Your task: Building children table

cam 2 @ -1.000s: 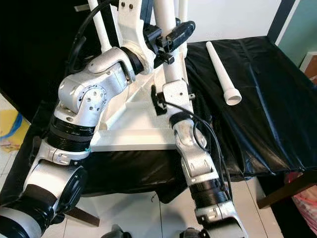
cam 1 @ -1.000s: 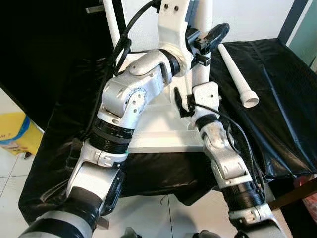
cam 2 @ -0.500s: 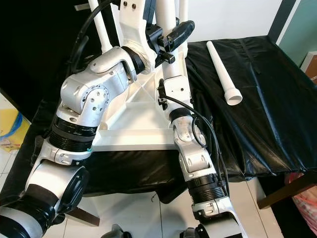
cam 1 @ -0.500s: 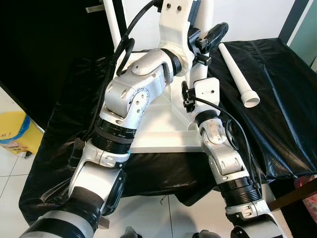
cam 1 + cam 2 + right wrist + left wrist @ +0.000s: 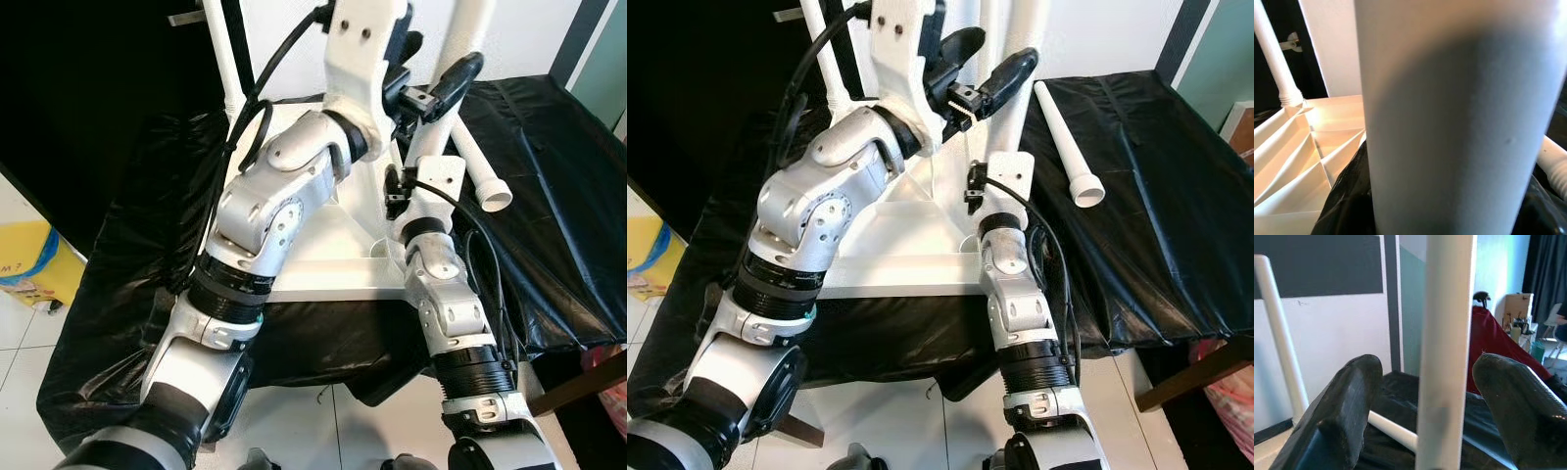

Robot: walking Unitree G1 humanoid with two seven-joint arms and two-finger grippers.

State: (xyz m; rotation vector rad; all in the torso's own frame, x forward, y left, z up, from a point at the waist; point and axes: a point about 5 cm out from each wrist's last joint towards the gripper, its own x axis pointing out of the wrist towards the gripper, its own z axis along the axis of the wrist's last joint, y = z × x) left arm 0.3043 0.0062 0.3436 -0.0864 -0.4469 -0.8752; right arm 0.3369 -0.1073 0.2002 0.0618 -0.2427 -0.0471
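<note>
The white table top point(image 5: 333, 264) lies upside down, ribs up, on a black-covered surface. A white leg point(image 5: 462, 39) is held in the air over its right side and leans to the right. My left gripper point(image 5: 431, 64) is open high up on this leg, and its black fingers point(image 5: 1347, 406) stand on either side of the leg with gaps. My right gripper point(image 5: 407, 191) is shut on the same leg low down, so close that the leg point(image 5: 1449, 122) hides most of the right wrist view. Another leg point(image 5: 225, 49) stands at the back left corner.
A loose white leg point(image 5: 480, 162) lies on the black cloth point(image 5: 558, 215) to the right of the table top. A yellow bin point(image 5: 29, 264) stands on the tiled floor at the left. A white wall rises behind.
My right gripper has shifted sideways at the leg's lower part. The leg, upright before, now leans right, and my left gripper has stayed nearly in place.
</note>
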